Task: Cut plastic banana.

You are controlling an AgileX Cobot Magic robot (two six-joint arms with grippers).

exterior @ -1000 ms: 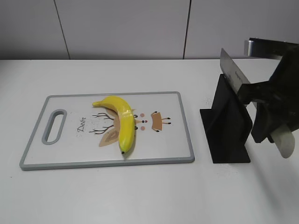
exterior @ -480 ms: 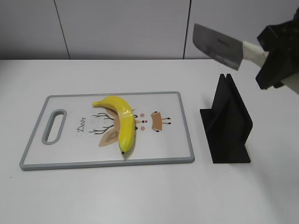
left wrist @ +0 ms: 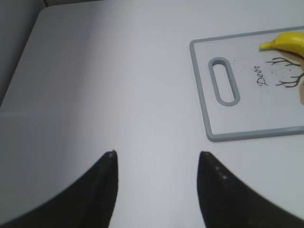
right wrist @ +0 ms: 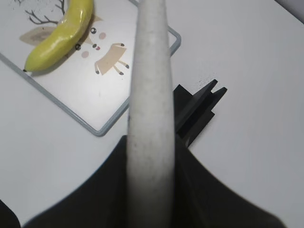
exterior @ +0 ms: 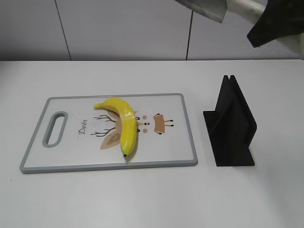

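Note:
The yellow plastic banana (exterior: 123, 124) lies on the white cutting board (exterior: 71, 142), stem toward the back left, dark tip toward the front. It also shows in the right wrist view (right wrist: 59, 40) and partly in the left wrist view (left wrist: 287, 42). My right gripper (right wrist: 150, 147) is shut on the white handle (right wrist: 149, 95) of a knife; it is high at the upper right (exterior: 273, 21) and the blade (exterior: 204, 7) points left, well above the table. My left gripper (left wrist: 156, 154) is open and empty over bare table left of the board.
A black knife stand (exterior: 231, 124) sits right of the board, empty; it also shows in the right wrist view (right wrist: 197, 111). The board has a grey rim and a handle slot (exterior: 55, 128) at its left end. A grey wall runs behind the table.
My right gripper has lifted the knife out of the black stand and risen up and to the left, to the top of the exterior view. The banana and board have not moved.

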